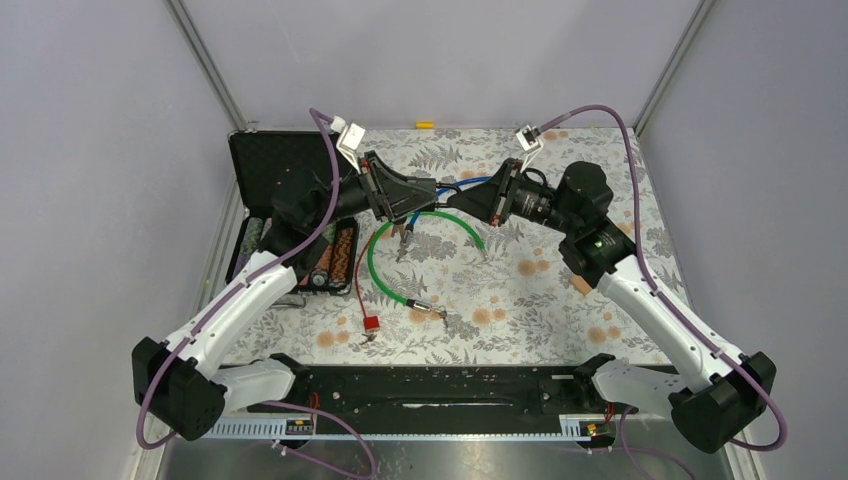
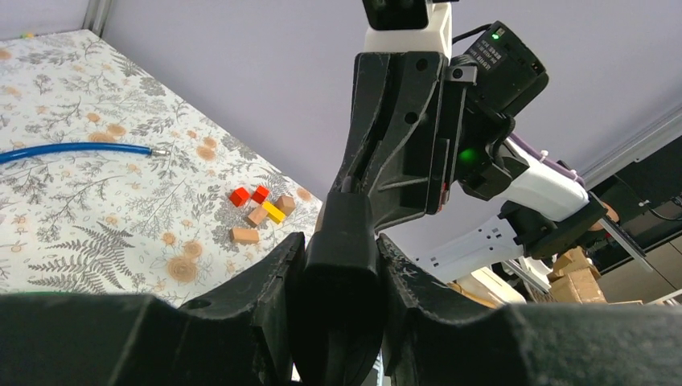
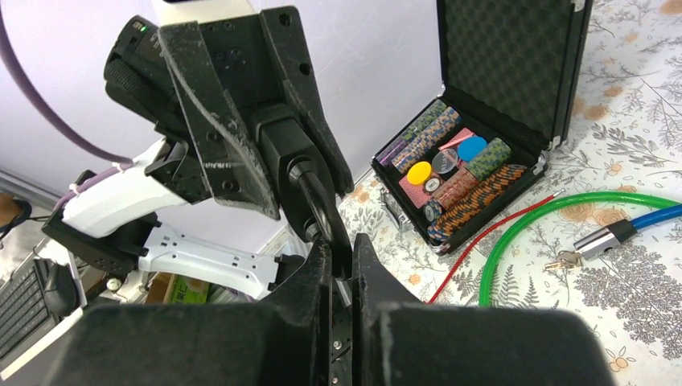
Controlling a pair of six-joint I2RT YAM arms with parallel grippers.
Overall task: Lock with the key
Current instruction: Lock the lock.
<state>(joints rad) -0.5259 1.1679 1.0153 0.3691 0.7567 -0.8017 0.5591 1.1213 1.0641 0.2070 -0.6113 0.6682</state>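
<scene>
Above the floral counter [image 1: 560,300], the black lock [image 2: 341,241] is held in mid-air between two arms. The left tool [image 2: 338,265] is clamped on its body and the right tool [image 3: 342,249] is pinched tight on its curved shackle. A small key [image 3: 565,259] lies on the counter beside the metal tip of a blue cable [image 3: 655,217].

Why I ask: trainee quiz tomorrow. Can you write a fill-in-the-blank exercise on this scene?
1. The poker-chip case has its lid ____.
2. The big arching cable is ____.
3. The left gripper and right gripper hold the black lock ____ the table.
Missing: open; green; above.
</scene>
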